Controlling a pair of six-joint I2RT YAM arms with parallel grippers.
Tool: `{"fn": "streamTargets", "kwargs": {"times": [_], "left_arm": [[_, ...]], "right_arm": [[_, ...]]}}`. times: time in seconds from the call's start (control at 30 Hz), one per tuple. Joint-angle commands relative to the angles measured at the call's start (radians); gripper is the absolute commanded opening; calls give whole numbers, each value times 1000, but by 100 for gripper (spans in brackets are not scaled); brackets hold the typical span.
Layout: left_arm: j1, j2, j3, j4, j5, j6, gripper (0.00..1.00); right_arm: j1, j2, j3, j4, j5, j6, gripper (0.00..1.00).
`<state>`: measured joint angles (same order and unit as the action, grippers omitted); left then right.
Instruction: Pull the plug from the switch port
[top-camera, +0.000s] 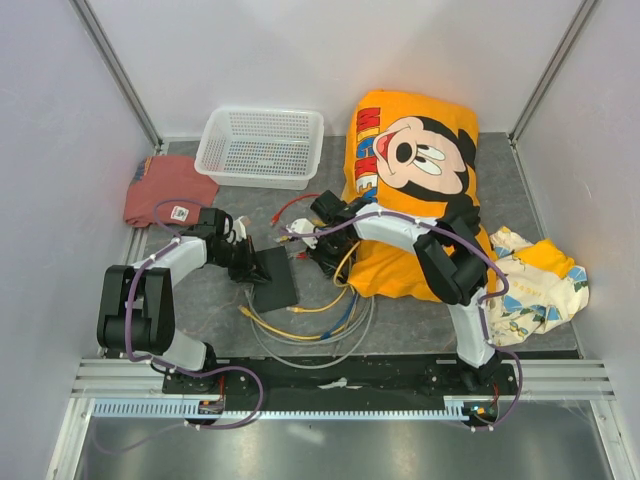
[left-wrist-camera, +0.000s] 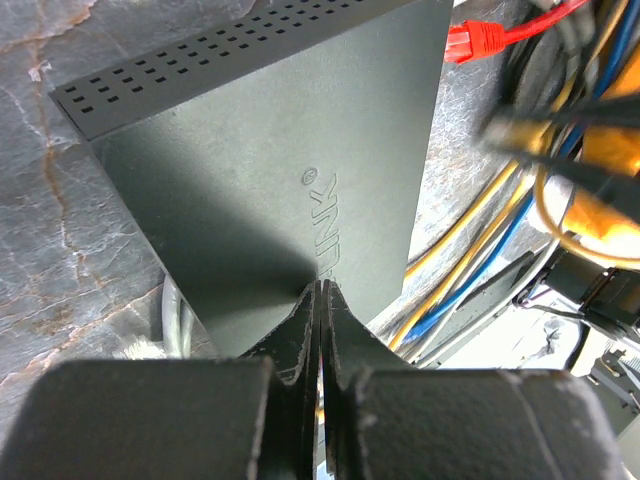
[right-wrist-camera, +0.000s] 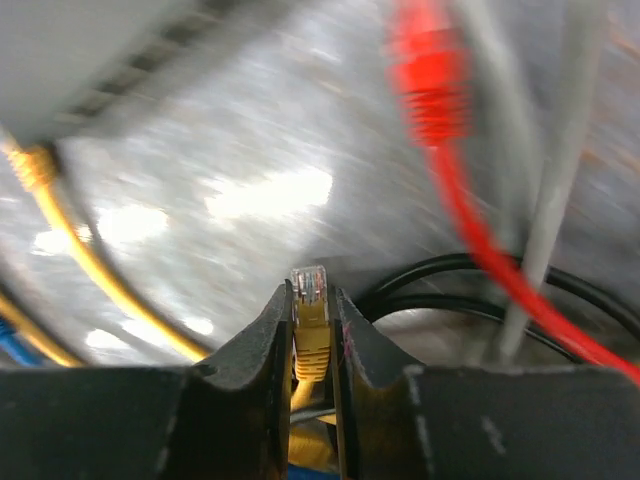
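plug (right-wrist-camera: 311, 325), yellow, gripped in right claw (right-wrist-camera: 312, 292), tip bare and out of switch (left-wrist-camera: 270, 170), which lies just to its left, pinned under clenched, empty left claw (left-wrist-camera: 318, 290).

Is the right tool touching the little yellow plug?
Touching. The right wrist view shows the right tool squeezing the yellow plug from both sides, with no gap.
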<state>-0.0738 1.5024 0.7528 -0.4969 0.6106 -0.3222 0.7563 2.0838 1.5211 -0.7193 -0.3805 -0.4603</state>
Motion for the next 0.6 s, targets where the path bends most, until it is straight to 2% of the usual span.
{"fn": "streamTargets", "kwargs": {"times": [0.0, 0.07, 0.1, 0.13, 0.2, 0.23, 0.27, 0.3, 0.33, 0.4, 0.43, 0.47, 0.57], "left_arm": [[3, -36, 28, 21, -28, 51, 2], [3, -54, 63, 9, -20, 61, 2], [3, -59, 83, -2, -14, 83, 2], [3, -65, 135, -9, 1, 101, 4], [3, -82, 201, -50, 3, 180, 21], [3, -91, 271, -67, -26, 211, 36], [3, -99, 307, -83, -47, 242, 43], [3, -113, 342, -113, -72, 309, 49], [3, -120, 406, -127, -121, 349, 60], [8, -137, 463, -156, -172, 437, 68], [8, -151, 514, -182, -216, 465, 88], [8, -162, 535, -196, -236, 489, 99], [8, -224, 591, -218, -291, 549, 99]], "right_arm": [[-86, -36, 39, -61, 197, -55, 38], [-87, -79, 71, -81, 40, -46, 52], [-87, -100, 77, -75, -18, -32, 64], [-86, -123, 85, -63, -88, -8, 69], [-87, -180, 105, -17, -104, 98, 81], [-87, -191, 147, -16, -103, 119, 86], [-87, -209, 172, -12, -86, 138, 98], [-89, -221, 192, 12, -65, 187, 98], [-91, -234, 221, 29, -32, 205, 98], [-97, -284, 234, 104, 82, 245, 98], [-98, -304, 229, 135, 124, 273, 98], [-101, -342, 228, 159, 171, 281, 98], [-100, -401, 214, 228, 374, 290, 98]]}}
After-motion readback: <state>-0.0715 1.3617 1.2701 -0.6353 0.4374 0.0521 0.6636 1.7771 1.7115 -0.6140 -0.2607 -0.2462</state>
